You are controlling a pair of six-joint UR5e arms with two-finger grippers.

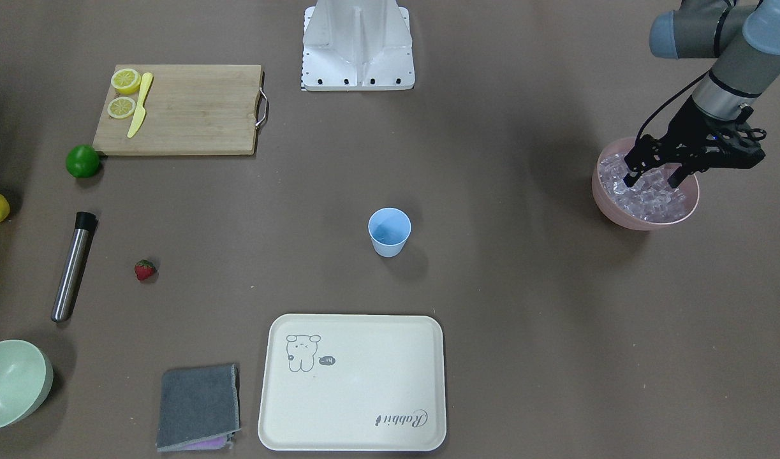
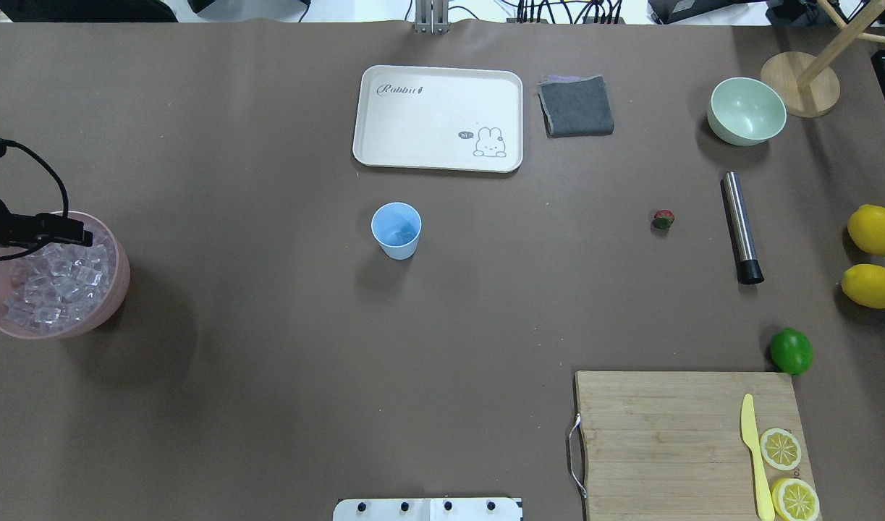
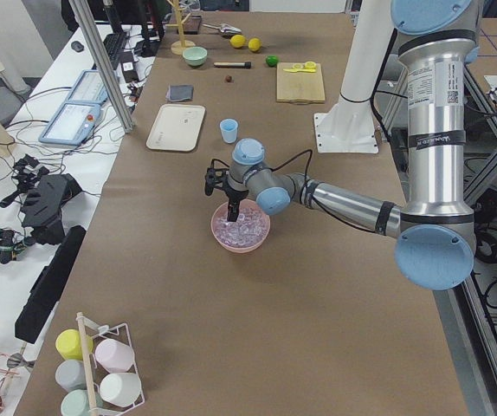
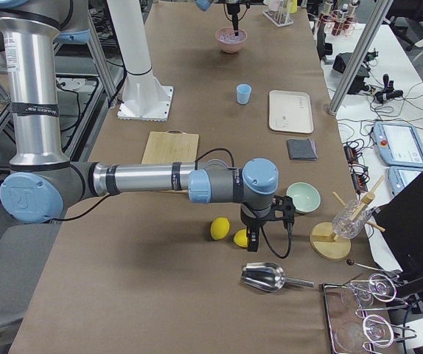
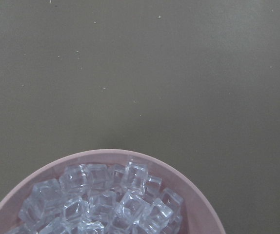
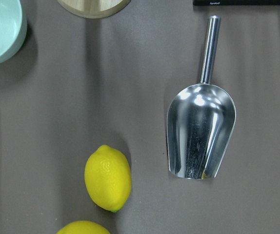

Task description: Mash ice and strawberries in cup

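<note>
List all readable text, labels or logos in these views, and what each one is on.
"Rabbit": script logo in one corner of the cream tray.
Speech bubble beside the tray's rabbit drawing: too small to read.
Sticker on the left arm: print too blurred to read.
Nothing else is legible.

Brown-covered table, cluttered white side bench

We saw silver tubes with pale-blue joint caps; the left arm wore a printed label (too small to read). A black cable looped at twelve o'clock of the black left gripper. Dark screws dotted the white base.
</note>
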